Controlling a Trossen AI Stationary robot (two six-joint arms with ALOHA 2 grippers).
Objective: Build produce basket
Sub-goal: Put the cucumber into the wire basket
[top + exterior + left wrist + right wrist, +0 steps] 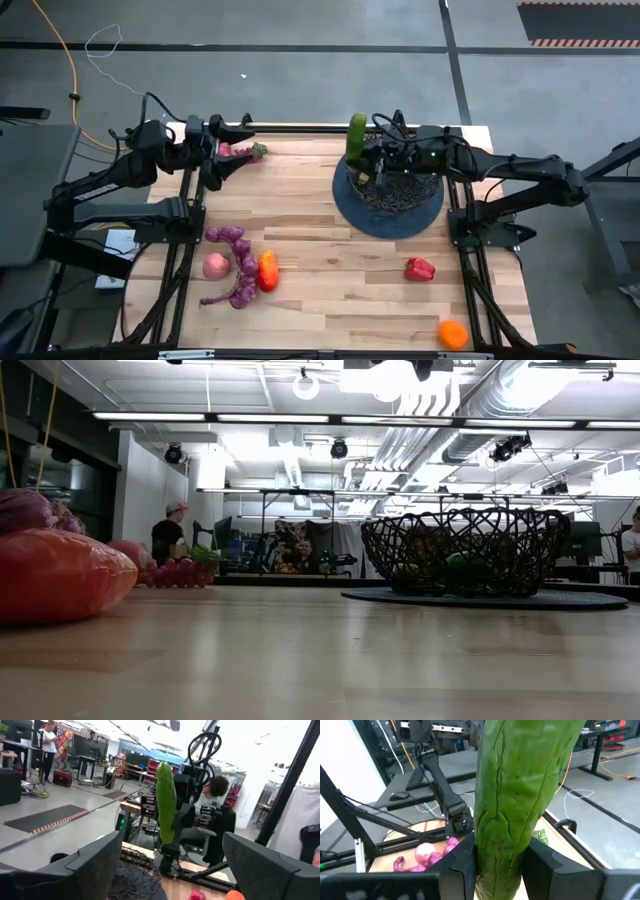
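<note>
- My left tool [243, 133] hangs with fingers apart over the tabletop's [330, 290] far left edge, partly hiding a pink-green piece [246, 151].
- A string of purple onions, pink [216, 266] and orange pieces [267, 270] lie front left.
- My right tool [362, 165] is clamped on a green vegetable [357, 138] above the basket [400, 190]; basket contents unclear.

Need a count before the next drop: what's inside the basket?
Through the basket mesh, one green piece shows low inside; dark shapes beside it can't be identified. The right gripper holds a green vegetable above.
</note>
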